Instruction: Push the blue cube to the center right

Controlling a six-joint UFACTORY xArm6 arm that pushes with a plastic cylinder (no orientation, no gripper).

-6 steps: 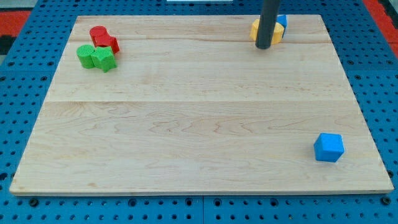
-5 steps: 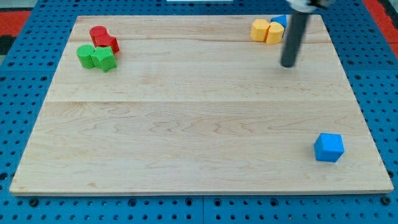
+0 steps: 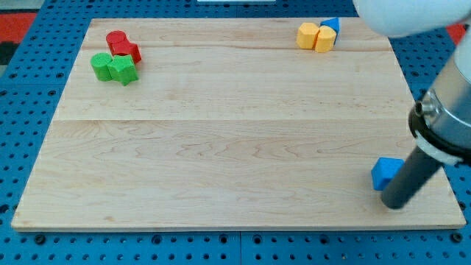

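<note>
Wooden board [image 3: 235,132] lies pale and planked under me, set on a blue pegboard [image 3: 29,96] that shows around its edges. I count eight blocks on it, gathered in three places.

At the far left sit four: two red blocks [image 3: 122,44], pressed together, shapes hard to make out, and just nearer than them two green blocks [image 3: 114,68], also touching each other and touching the red pair. At the far right sit three more: two yellow blocks [image 3: 316,35] side by side, and a small blue block [image 3: 331,24] tucked against their right side, its shape partly hidden behind the yellow.

The blue cube [image 3: 384,173] is alone in the near right corner of the board, well apart from every other block. My rod comes down from the right, and my tip [image 3: 395,205] rests on the board just near and right of that cube, the rod's dark shaft covering the cube's right part. The rod seems to touch the cube, though I cannot tell for certain.

I carry no pincer, so there is nothing open or closed to report; only the bare rod meets the board. The white and grey bulk of my arm [image 3: 449,118] fills the right edge of the view.
</note>
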